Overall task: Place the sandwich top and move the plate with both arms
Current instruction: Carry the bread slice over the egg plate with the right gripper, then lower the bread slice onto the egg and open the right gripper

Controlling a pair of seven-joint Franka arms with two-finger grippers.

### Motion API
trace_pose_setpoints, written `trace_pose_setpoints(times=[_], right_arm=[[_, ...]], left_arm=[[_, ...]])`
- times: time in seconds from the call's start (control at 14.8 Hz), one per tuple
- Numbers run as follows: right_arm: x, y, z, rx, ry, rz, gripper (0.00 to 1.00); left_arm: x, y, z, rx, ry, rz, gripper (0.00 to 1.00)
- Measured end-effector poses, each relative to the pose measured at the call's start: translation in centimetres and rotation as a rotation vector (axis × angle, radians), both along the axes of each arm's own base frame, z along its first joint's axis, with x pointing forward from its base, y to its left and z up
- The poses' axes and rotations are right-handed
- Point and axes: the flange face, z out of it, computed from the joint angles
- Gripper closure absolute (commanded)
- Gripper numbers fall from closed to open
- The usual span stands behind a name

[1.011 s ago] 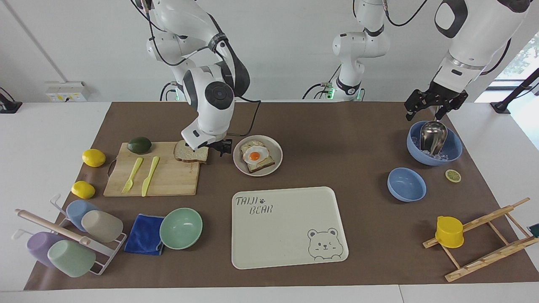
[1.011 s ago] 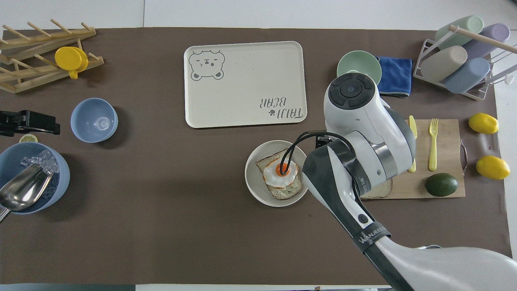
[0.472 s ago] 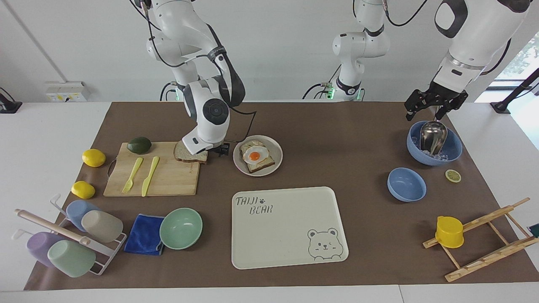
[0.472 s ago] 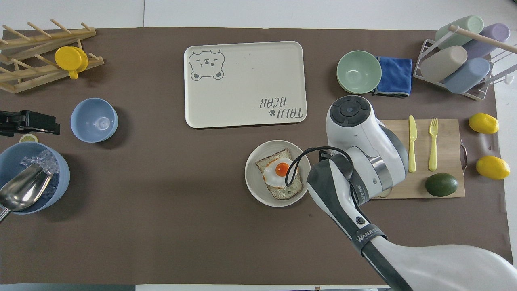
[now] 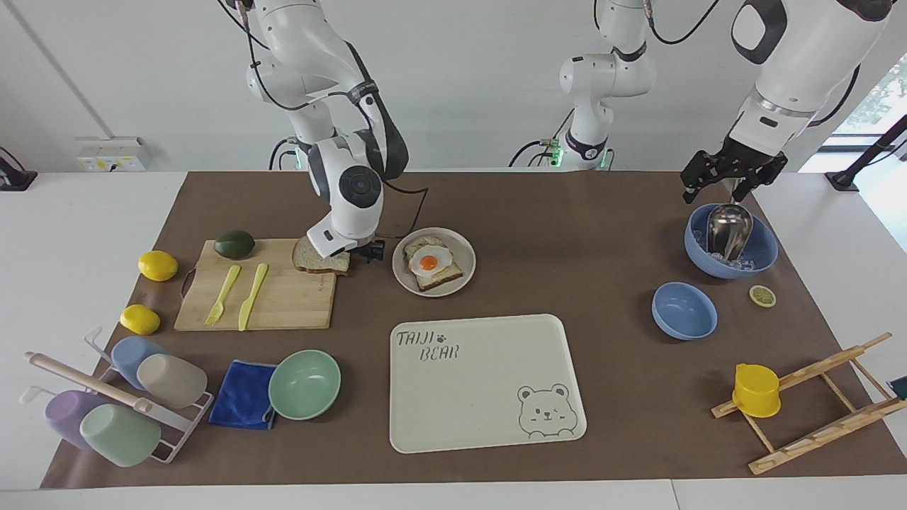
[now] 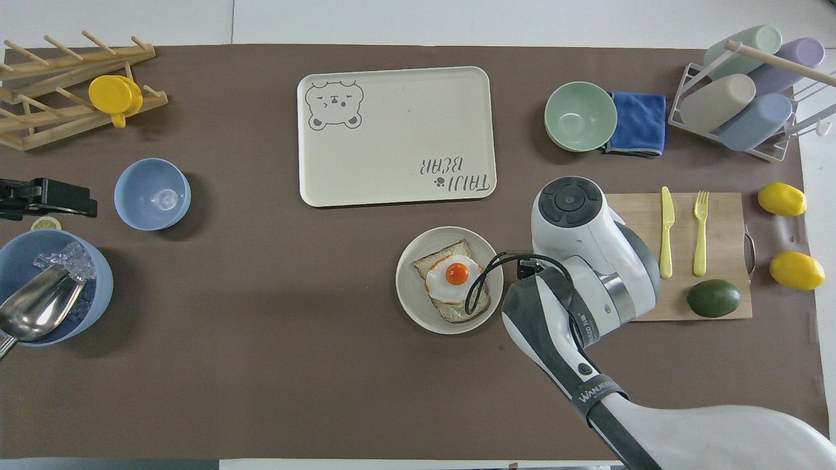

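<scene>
I judge the step in hand to be picking up the sandwich top (image 5: 320, 263), which lies on the corner of the cutting board (image 5: 283, 297) nearest the plate (image 5: 464, 244). The right gripper (image 5: 361, 250) sits low at the slice's plate-side edge (how it grips I cannot tell). I would pinch lightly, lift the slice level, then square it over the egg toast (image 5: 431, 264). The left gripper (image 5: 730, 180) waits over the blue bowl (image 5: 762, 255), open and empty.
</scene>
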Motion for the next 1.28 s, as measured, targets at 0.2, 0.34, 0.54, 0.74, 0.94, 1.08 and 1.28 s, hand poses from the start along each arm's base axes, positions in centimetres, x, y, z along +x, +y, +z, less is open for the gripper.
trace_pose_setpoints(times=[0.2, 0.34, 0.54, 0.74, 0.94, 1.08, 1.28], right_arm=[[-0.7, 1.2, 0.0, -0.002, 0.001, 0.028, 0.21], [-1.4, 2.5, -0.1, -0.023, -0.007, 0.064, 0.21], [-3.2, 4.7, -1.1, -0.136, -0.031, 0.138, 0.21], [-3.7, 4.9, -1.9, -0.2, -0.036, 0.177, 0.21], [-3.5, 4.1, -1.9, -0.236, -0.039, 0.193, 0.21], [-3.6, 3.9, -2.3, -0.249, -0.033, 0.202, 0.21], [-3.8, 3.7, -2.9, -0.265, -0.026, 0.214, 0.21]], left_arm=[[0.0, 0.0, 0.0, 0.0, 0.0, 0.0, 0.0], [0.0, 0.0, 0.0, 0.0, 0.0, 0.0, 0.0], [0.0, 0.0, 0.0, 0.0, 0.001, 0.0, 0.0], [0.0, 0.0, 0.0, 0.0, 0.001, 0.0, 0.0], [0.0, 0.1, 0.0, 0.0, 0.001, 0.001, 0.0], [0.0, 0.2, -0.1, 0.0, 0.004, 0.003, 0.0], [0.0, 0.3, -0.2, 0.0, 0.006, 0.005, 0.0]])
